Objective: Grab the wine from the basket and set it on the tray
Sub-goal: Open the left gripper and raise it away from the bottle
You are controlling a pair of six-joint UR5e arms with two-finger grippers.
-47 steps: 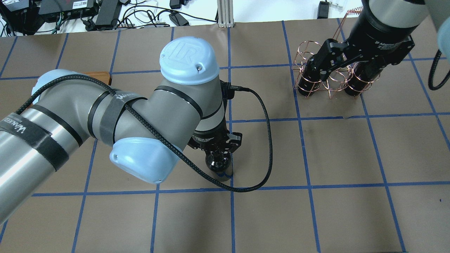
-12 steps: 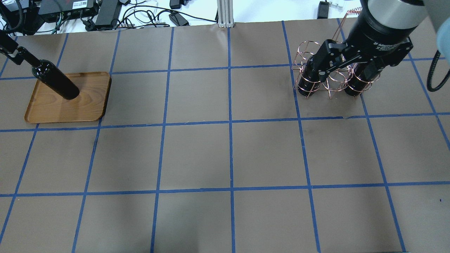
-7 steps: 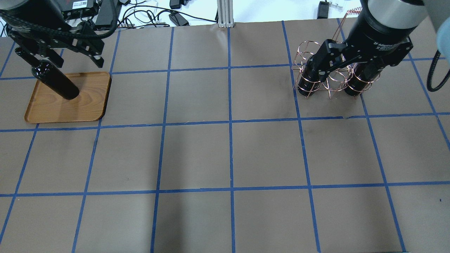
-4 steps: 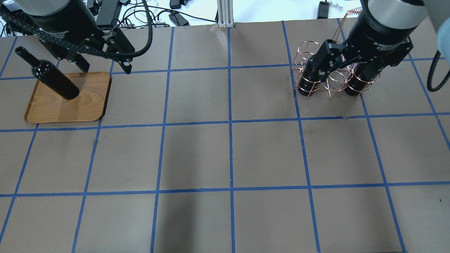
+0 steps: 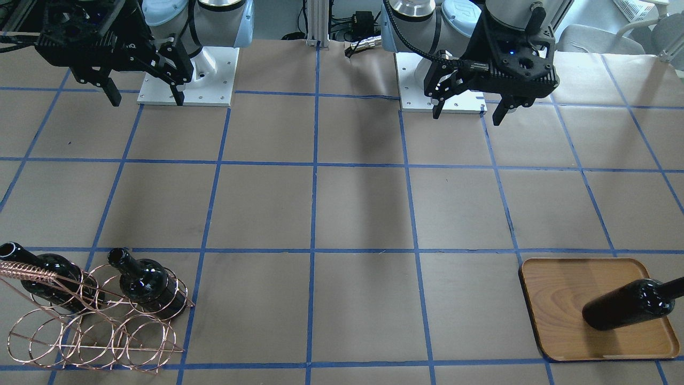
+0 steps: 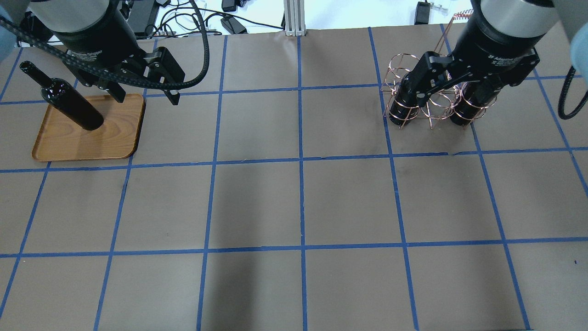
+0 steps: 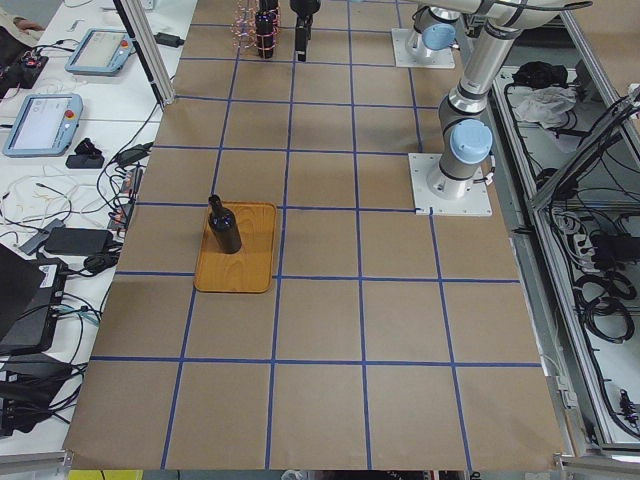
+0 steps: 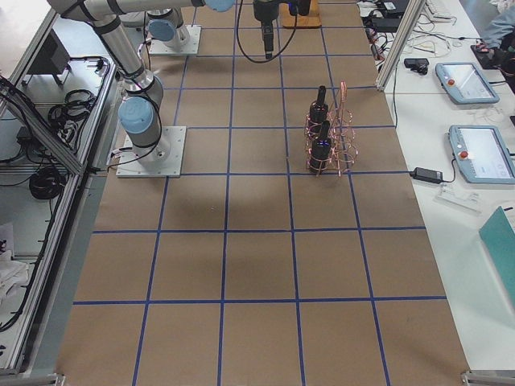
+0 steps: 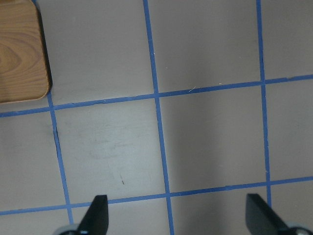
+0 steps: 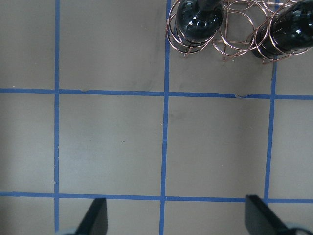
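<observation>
Upper left of overhead view: wine upright on tray, nothing gripping it. Just right of it, left gripper spread wide, empty. Upper right: right gripper likewise spread and empty, near basket with two bottles

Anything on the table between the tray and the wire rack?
Nothing. The front-facing view shows only bare brown paper between the tray and the rack.
</observation>
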